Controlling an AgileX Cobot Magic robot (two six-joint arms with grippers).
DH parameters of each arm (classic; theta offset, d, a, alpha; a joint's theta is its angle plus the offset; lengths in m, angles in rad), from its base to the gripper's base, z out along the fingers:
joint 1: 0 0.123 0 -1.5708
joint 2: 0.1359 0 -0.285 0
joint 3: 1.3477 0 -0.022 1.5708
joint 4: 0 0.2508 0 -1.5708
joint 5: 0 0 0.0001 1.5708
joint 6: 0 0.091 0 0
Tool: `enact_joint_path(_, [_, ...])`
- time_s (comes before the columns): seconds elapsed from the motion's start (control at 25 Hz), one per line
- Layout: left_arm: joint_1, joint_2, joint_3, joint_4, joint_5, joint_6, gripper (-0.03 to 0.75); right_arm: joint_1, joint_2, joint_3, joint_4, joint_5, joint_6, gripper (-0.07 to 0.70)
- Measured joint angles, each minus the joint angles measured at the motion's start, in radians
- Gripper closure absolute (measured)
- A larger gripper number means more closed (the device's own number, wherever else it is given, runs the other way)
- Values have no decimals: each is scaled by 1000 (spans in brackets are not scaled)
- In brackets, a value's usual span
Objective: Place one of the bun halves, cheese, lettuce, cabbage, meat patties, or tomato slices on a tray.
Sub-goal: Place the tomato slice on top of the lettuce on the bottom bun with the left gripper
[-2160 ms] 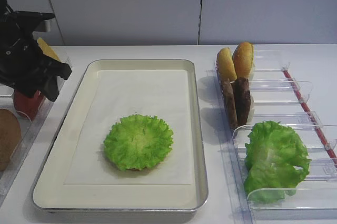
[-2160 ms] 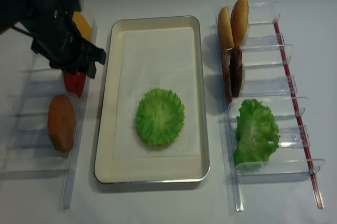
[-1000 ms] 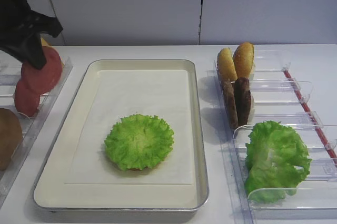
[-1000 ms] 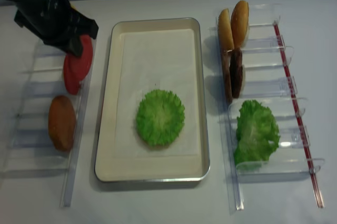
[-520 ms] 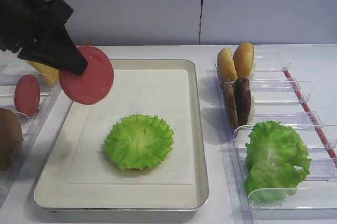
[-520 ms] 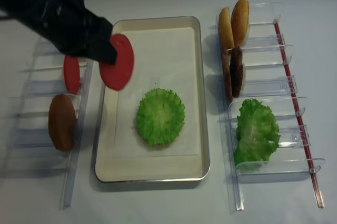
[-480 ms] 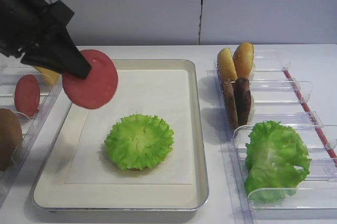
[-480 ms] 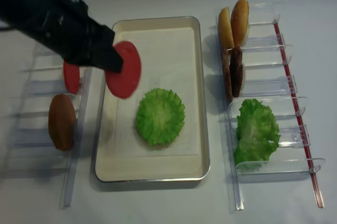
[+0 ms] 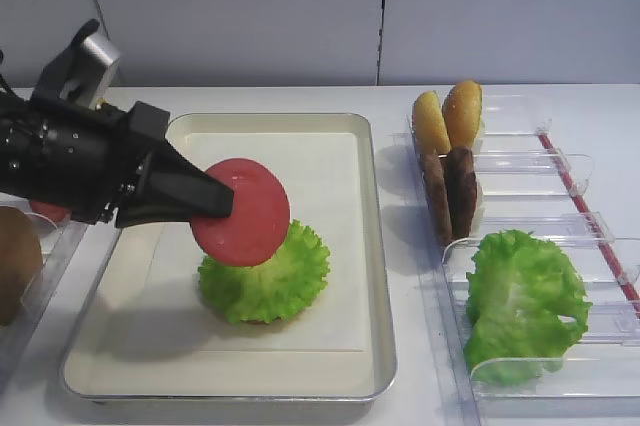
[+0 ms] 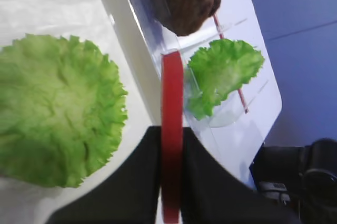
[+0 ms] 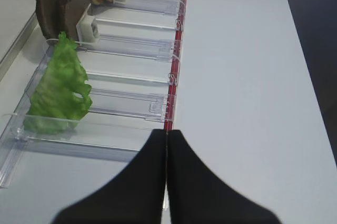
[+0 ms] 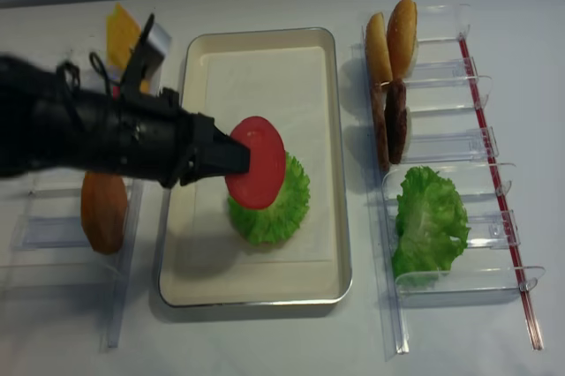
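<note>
a flat round red tomato slice (image 9: 241, 212) has been lifted from the clear plastic rack at the left and carried by the black left gripper (image 9: 222, 200) over the ruffled green lettuce round (image 9: 266, 274) on the cream rectangular tray (image 9: 376, 246).

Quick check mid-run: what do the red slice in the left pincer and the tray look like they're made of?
Tomato slice: likely molded plastic or rubber; uniform matte red, stiff, even thickness edge-on in the left wrist view, no seeds or gloss. Tray: apparently metal, with a thin shiny raised rim, cream inside, and a white paper-like liner with a visible edge.
</note>
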Motion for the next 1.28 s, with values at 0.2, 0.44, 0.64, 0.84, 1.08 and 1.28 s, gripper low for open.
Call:
enact_joint_path(0.2, [0, 80, 52, -102, -40, 93, 668, 0, 0, 0, 0, 0, 0, 372])
enact_joint_path(0.44, [0, 181, 52, -227, -10, 166, 668, 0, 0, 0, 0, 0, 0, 372])
enact_joint_path(0.64, [0, 250, 52, -240, 22, 181, 668, 0, 0, 0, 0, 0, 0, 372])
enact_joint_path(0.84, [0, 257, 52, -241, 24, 187, 668, 0, 0, 0, 0, 0, 0, 372])
enact_joint_path(1.08, [0, 257, 52, -238, 11, 187, 668, 0, 0, 0, 0, 0, 0, 372])
enact_joint_path(1.28, [0, 294, 52, -232, 11, 187, 668, 0, 0, 0, 0, -2, 0, 372])
